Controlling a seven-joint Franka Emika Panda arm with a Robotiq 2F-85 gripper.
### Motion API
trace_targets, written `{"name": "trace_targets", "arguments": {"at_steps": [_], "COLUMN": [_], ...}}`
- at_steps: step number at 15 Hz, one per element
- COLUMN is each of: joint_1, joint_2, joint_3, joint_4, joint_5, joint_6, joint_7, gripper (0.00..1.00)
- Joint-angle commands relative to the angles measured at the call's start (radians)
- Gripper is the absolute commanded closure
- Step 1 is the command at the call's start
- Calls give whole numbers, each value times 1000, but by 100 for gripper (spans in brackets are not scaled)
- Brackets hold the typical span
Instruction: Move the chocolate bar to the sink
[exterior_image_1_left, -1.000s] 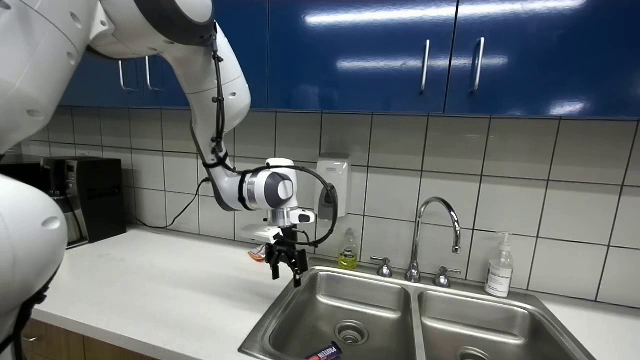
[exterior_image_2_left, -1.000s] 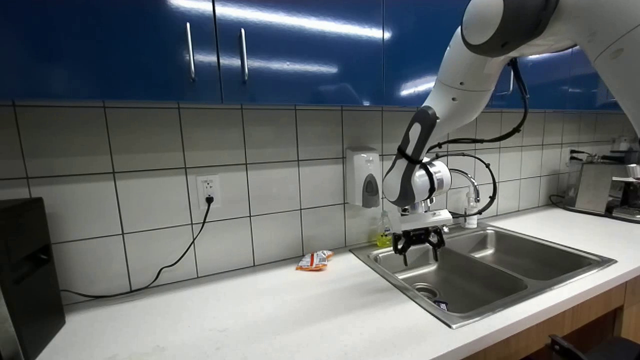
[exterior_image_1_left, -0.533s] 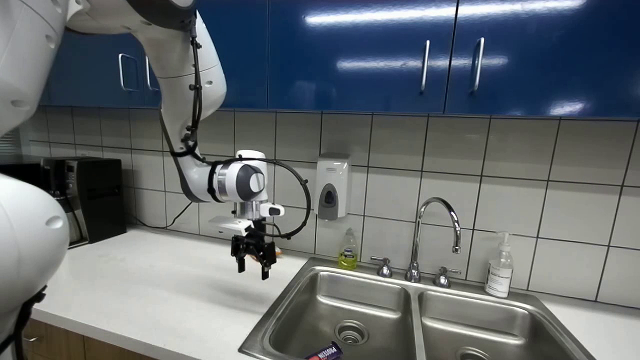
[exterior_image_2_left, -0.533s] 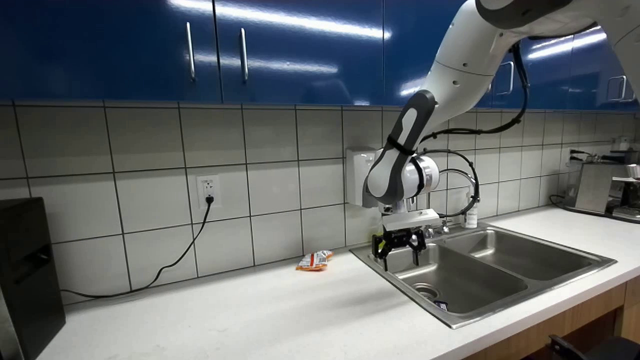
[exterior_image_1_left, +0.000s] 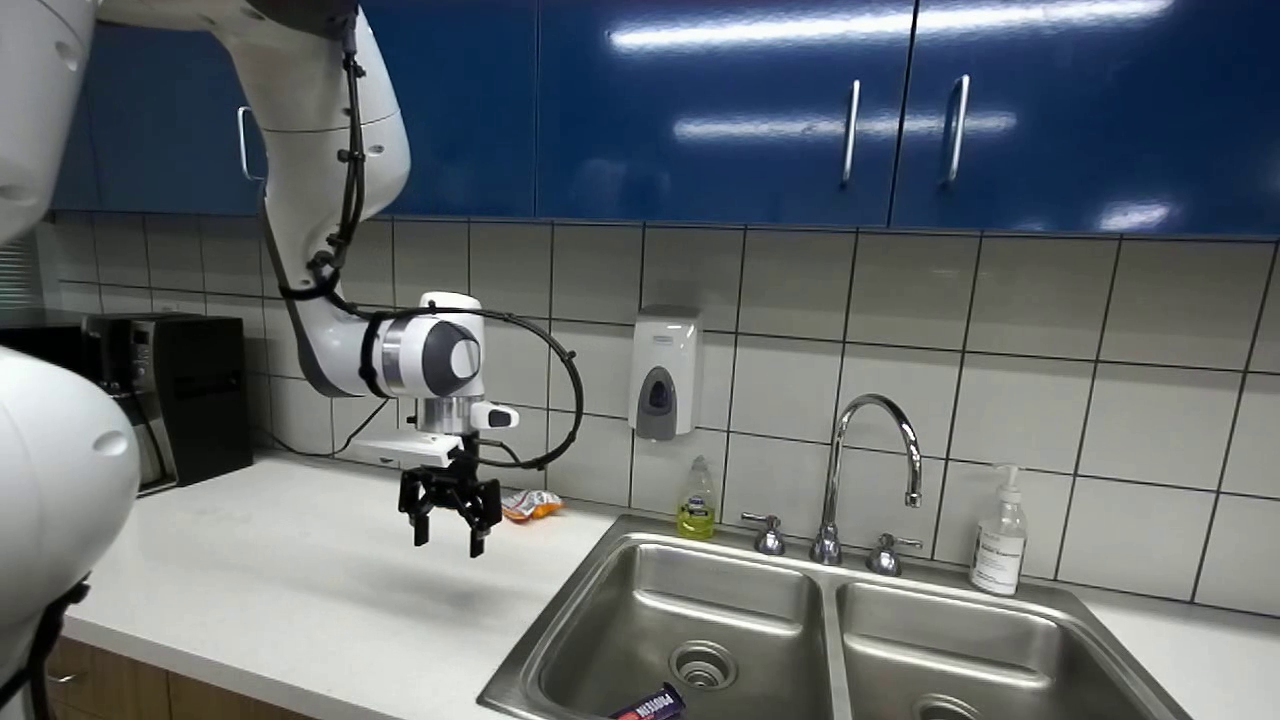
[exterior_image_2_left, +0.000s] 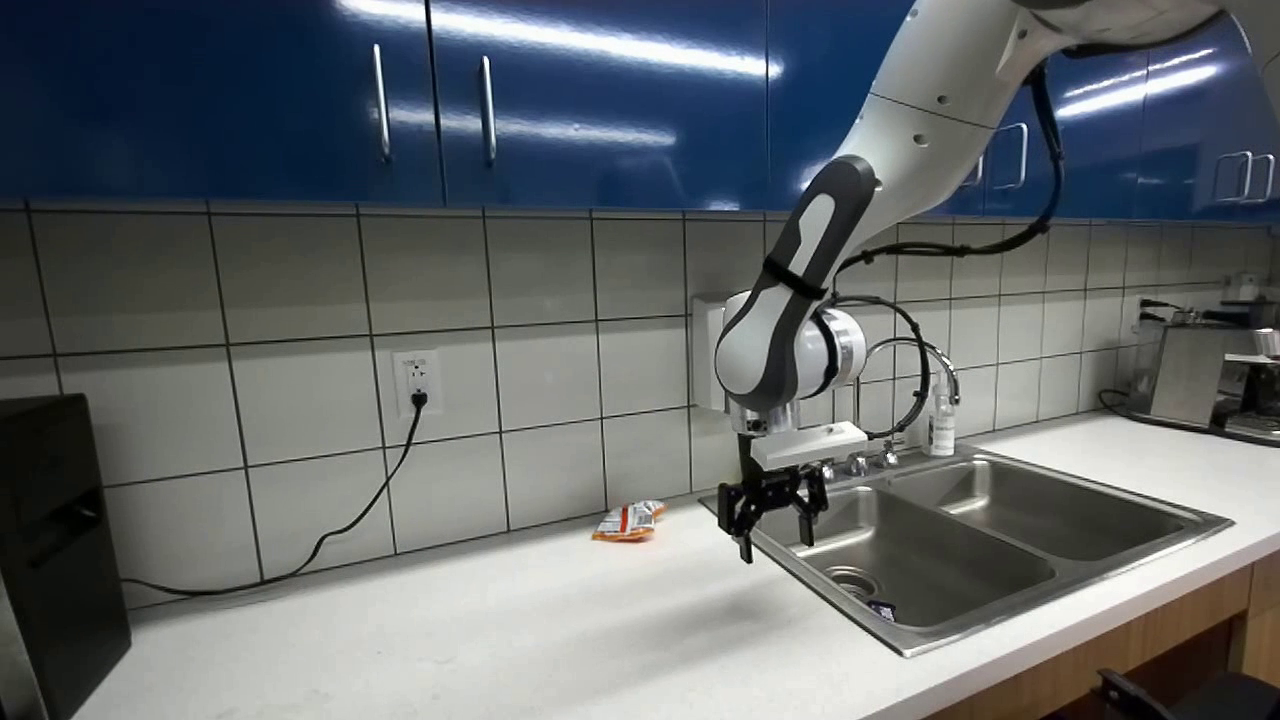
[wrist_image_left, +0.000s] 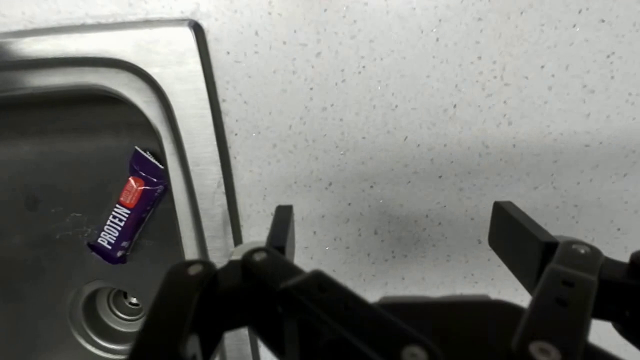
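Observation:
The chocolate bar, in a dark purple wrapper with a red patch, lies on the floor of the nearer basin; it shows in both exterior views (exterior_image_1_left: 652, 704) (exterior_image_2_left: 882, 609) and the wrist view (wrist_image_left: 129, 210). The steel double sink (exterior_image_1_left: 560, 615) (exterior_image_2_left: 1000, 607) shows its rim in the wrist view (wrist_image_left: 186, 90). The bar lies beside the basin wall, near the round drain. My gripper (exterior_image_1_left: 449, 544) (exterior_image_2_left: 776, 548) hangs above the counter beside the sink's edge. In the wrist view its jaws (wrist_image_left: 395, 232) are wide apart with only counter between them.
An orange-red packet (exterior_image_1_left: 531, 505) (exterior_image_2_left: 628, 522) lies on the counter by the tiled wall. A yellow-green soap bottle (exterior_image_1_left: 697, 503), the chrome faucet (exterior_image_1_left: 835, 470) and a pump bottle (exterior_image_1_left: 999, 540) stand along the sink's back. A black machine (exterior_image_1_left: 195, 395) stands farther along the counter.
My gripper has moved sideways from above the sink's edge to above the counter, away from the basin. The jaws stay open and the chocolate bar has not moved.

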Motion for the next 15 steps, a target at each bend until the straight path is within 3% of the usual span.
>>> {"name": "trace_targets", "arguments": {"at_steps": [1, 15], "joint_1": [-6, -1], "joint_2": [-73, -199], "joint_3": [30, 67], "joint_4": [-64, -208], "joint_5": [7, -5], "joint_6": [-1, -19], "joint_7": [-59, -113], "gripper": [0, 0]}}
